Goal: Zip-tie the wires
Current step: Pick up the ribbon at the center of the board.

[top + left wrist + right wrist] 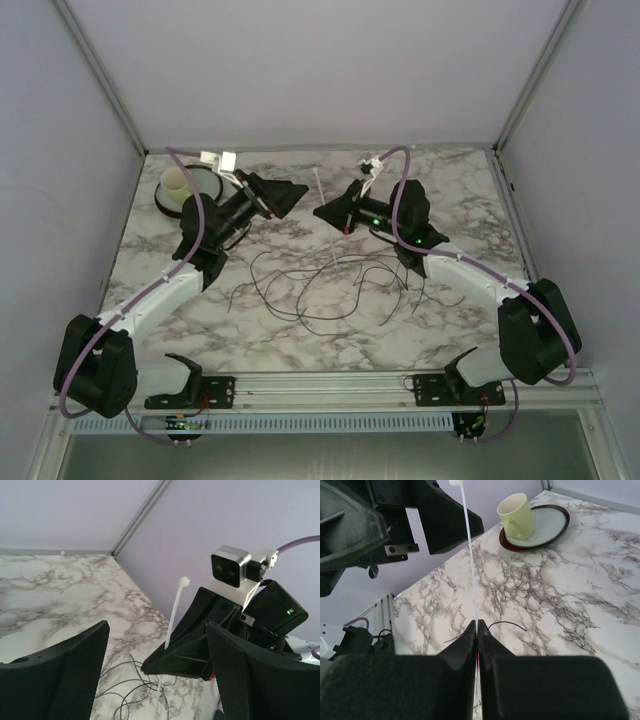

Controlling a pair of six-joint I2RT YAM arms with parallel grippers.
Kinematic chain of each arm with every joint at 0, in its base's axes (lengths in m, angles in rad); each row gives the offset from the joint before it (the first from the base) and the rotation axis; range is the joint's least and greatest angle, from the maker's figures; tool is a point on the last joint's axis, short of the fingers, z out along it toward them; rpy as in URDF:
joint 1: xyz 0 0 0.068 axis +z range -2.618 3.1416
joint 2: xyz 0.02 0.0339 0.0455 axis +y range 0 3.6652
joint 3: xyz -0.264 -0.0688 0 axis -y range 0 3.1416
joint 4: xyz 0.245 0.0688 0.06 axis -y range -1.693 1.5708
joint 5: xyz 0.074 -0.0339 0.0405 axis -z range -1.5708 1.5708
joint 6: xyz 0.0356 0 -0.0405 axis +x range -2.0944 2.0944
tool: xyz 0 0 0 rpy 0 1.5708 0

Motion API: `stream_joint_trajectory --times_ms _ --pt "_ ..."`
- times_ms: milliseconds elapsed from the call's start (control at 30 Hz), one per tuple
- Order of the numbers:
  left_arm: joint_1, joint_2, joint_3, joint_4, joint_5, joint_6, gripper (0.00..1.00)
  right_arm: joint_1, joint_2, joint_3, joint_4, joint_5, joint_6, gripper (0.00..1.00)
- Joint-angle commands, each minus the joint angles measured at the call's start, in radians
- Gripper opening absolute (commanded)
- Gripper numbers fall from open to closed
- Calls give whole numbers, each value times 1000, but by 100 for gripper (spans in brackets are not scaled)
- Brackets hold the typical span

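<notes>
The thin dark wires (pixel 325 285) lie in loose loops on the marble table, in front of both grippers; they also show in the left wrist view (pixel 135 690). My right gripper (pixel 322 211) is shut on a white zip tie (pixel 319 190) and holds it upright above the table. The tie's head points up, as seen in the right wrist view (pixel 468 535) and in the left wrist view (pixel 175 612). My left gripper (pixel 295 193) is open and empty, facing the right gripper with the tie a little beyond its jaws.
A pale yellow mug (pixel 177 186) stands on a dark-rimmed plate (pixel 205 193) at the back left; both show in the right wrist view, mug (pixel 516 516) and plate (pixel 552 522). White camera mounts sit on the grippers. Enclosure walls surround the table.
</notes>
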Motion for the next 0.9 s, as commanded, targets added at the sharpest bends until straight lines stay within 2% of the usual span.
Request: stream_joint_trajectory --times_ms 0,200,367,533,867 --pt "-39 36 11 146 8 -10 78 57 -44 67 -83 162 -55 0" --pt "-99 -14 13 -1 -190 108 73 159 -99 80 -230 572 -196 0" --pt "-133 -52 -12 -15 -283 122 69 239 -93 113 -296 770 -310 0" --pt "-172 -52 -7 -8 -341 126 64 293 -68 143 -324 890 -378 0" --pt "-224 -4 48 -64 -416 157 58 355 -47 176 -345 952 -434 0"
